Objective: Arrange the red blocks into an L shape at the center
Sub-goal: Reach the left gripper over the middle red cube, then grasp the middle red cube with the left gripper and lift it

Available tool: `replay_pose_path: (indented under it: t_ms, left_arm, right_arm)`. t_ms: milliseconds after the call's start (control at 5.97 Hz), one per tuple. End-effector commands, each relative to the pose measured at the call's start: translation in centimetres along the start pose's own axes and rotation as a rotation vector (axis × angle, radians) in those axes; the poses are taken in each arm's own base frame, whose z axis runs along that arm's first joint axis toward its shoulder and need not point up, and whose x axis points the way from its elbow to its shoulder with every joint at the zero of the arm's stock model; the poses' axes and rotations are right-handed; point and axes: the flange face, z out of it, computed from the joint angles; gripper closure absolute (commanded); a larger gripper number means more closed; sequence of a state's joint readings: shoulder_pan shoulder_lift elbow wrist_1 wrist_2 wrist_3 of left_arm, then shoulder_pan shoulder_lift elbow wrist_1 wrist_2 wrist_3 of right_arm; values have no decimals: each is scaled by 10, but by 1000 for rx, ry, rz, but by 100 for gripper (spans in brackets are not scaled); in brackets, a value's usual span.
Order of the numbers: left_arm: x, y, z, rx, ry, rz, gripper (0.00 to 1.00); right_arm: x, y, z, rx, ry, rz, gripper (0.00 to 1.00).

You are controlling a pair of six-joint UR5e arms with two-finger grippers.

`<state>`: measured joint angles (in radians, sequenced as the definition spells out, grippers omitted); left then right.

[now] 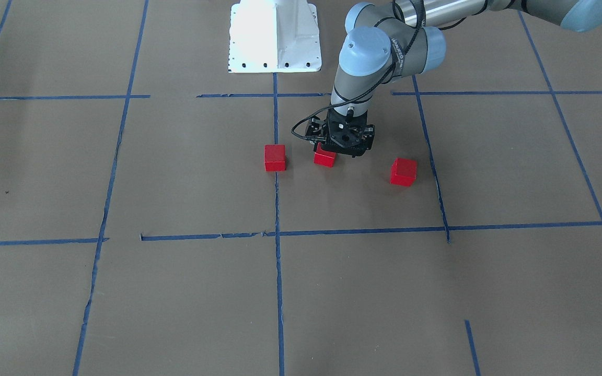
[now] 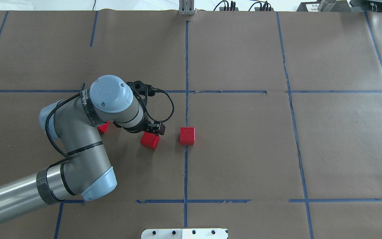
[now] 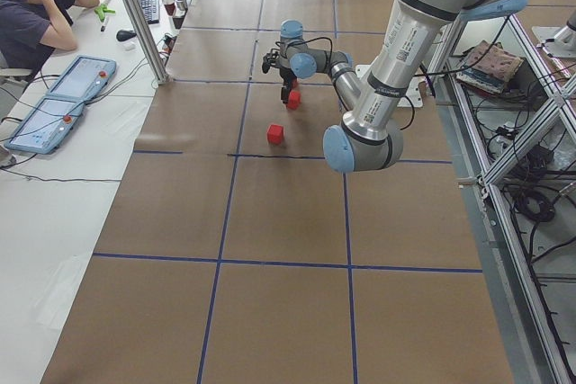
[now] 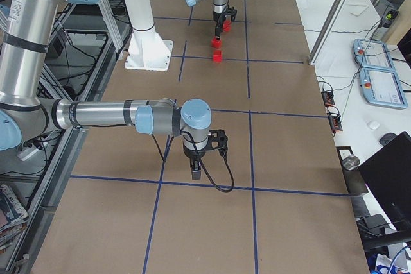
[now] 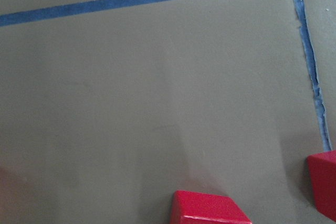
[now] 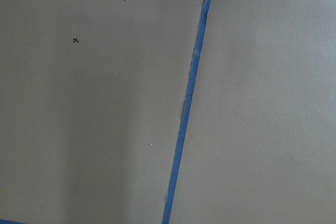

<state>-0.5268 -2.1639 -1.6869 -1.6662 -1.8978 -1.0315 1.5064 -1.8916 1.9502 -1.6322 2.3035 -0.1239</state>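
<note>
Three red blocks lie in the center cell. One red block sits on the vertical blue tape line and also shows in the front view. A second red block lies turned, right under my left gripper; in the front view the gripper stands low over it, its fingers hidden, so I cannot tell whether it is open or shut. This block shows at the bottom of the left wrist view. The third red block lies apart, half hidden by the arm from overhead. My right gripper hangs far off; I cannot tell its state.
The white robot base stands at the table's near edge. Blue tape lines split the brown paper into cells. An operator sits at a side desk with teach pendants. The right wrist view shows only paper and tape.
</note>
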Motion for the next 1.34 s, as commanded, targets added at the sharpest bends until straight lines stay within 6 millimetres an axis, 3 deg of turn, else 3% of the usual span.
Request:
replay_pose_path:
  t_ms: [0, 502, 837, 1172]
  left_arm:
    - [11, -5, 14, -13, -14, -3, 0]
    - [13, -1, 37, -32, -19, 5, 0]
    - [14, 1, 40, -37, -22, 5, 0]
    - [16, 3, 41, -39, -21, -30, 93]
  right_arm:
    - [1, 0, 1, -1, -1, 1, 0]
    - [0, 0, 1, 0, -1, 0, 0]
    - [0, 0, 1, -1, 1, -1, 0]
    - [1, 0, 1, 0, 1, 0, 0]
